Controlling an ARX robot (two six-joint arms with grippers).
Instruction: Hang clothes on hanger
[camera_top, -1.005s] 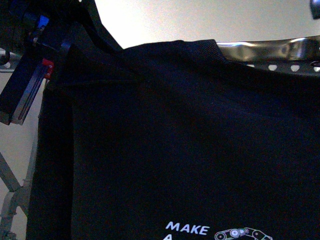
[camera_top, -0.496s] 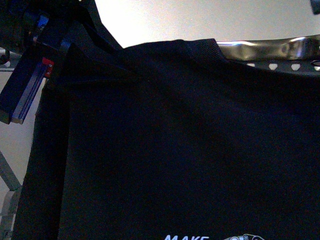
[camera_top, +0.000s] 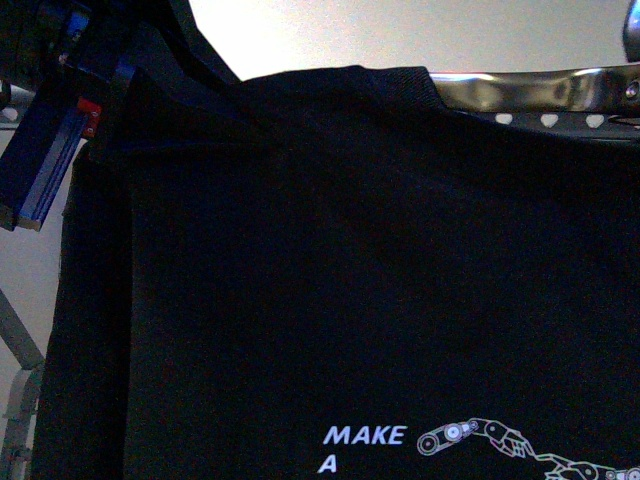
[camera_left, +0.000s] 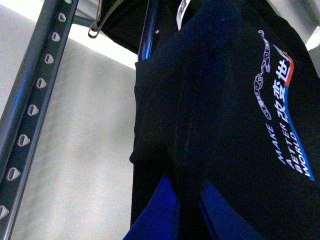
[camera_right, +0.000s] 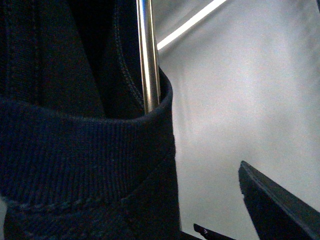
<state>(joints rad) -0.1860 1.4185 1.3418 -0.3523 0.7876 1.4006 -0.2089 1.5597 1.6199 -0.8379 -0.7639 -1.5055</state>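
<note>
1. My left gripper (camera_left: 185, 215) is clenched on a fold of the black T-shirt (camera_top: 350, 250), with its blue fingers (camera_left: 155, 220) on either side of the cloth.
2. My right gripper (camera_right: 222, 200) looks released, with only bare wall between its dark fingers (camera_right: 280, 205).
3. The shirt hangs over the metal hanger, print facing me. The held shoulder sits at ten o'clock and bare hanger shows at two o'clock.
4. I judge the draping nearly done. Next I should settle that shoulder over the hanger, then let go.
</note>
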